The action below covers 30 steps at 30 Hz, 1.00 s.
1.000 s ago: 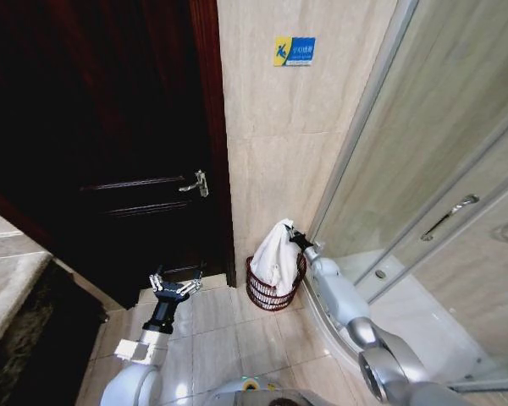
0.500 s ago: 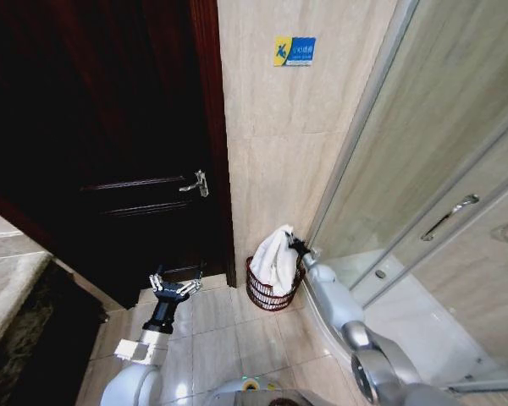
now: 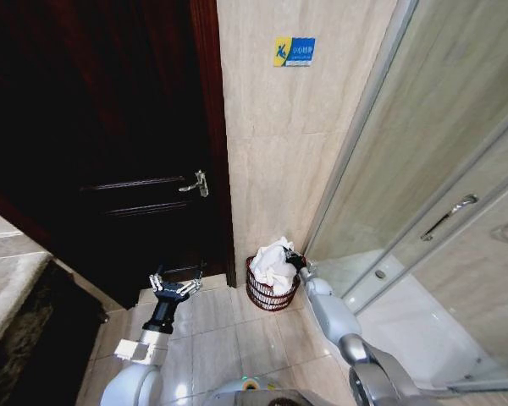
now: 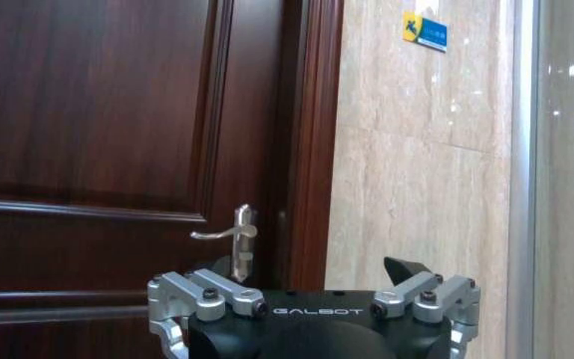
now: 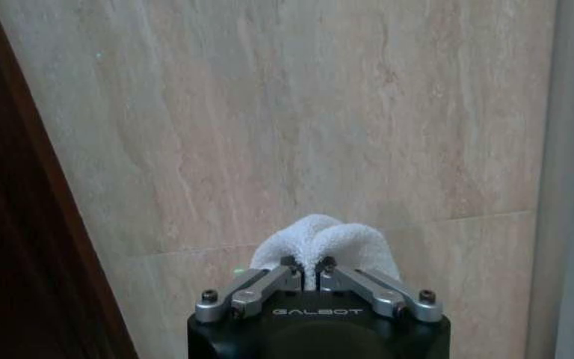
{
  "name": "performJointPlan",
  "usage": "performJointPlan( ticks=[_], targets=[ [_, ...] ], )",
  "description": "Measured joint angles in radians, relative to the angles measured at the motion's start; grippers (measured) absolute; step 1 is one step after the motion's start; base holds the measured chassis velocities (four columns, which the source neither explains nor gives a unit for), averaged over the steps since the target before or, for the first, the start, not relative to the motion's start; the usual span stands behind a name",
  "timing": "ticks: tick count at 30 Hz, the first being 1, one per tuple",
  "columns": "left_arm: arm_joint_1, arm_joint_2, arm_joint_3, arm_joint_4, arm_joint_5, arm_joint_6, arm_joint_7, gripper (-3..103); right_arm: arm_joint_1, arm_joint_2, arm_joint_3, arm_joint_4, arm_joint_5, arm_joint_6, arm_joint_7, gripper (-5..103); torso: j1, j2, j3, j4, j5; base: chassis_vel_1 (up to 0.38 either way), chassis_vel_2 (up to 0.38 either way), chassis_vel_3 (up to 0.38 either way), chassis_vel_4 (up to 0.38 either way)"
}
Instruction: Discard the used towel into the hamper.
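The white towel (image 3: 272,260) lies bunched in the hamper (image 3: 269,293), a small dark reddish-brown wire basket on the floor against the beige wall. My right gripper (image 3: 293,257) sits at the hamper's rim, shut on a fold of the towel (image 5: 322,239) that bulges past its fingertips (image 5: 307,265). My left gripper (image 3: 168,288) hovers low in front of the dark door, well to the left of the hamper, open and holding nothing.
A dark wooden door (image 3: 110,152) with a metal lever handle (image 3: 196,183) stands left of the hamper. A glass shower enclosure (image 3: 423,186) with its curved sill rises on the right. Pale floor tiles (image 3: 229,330) lie between my arms.
My right gripper has gone down with the towel. The towel hung tall over the hamper before and now sits crumpled inside it. The left arm has stayed put.
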Motion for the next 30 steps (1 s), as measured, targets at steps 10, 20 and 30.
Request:
performJointPlan(
  ticks=[10,20,30],
  targets=[
    [0.0,0.0,0.0,0.0,0.0,0.0,0.0,100,-0.091,0.003,0.012,0.078,-0.001,0.009,0.021,4,0.0,0.0,0.0,0.0001,-0.0001,-0.034,0.029,0.041,-0.045],
    [0.0,0.0,0.0,0.0,0.0,0.0,0.0,100,-0.192,0.017,0.047,0.106,-0.004,-0.013,0.057,4,0.001,0.0,0.0,0.0,0.0,-0.08,0.091,0.089,-0.1],
    [0.0,0.0,0.0,0.0,0.0,0.0,0.0,100,-0.205,0.016,0.042,0.048,-0.077,-0.099,0.042,4,-0.001,0.0,0.0,-0.0001,0.0002,0.02,-0.017,-0.016,0.014]
  ],
)
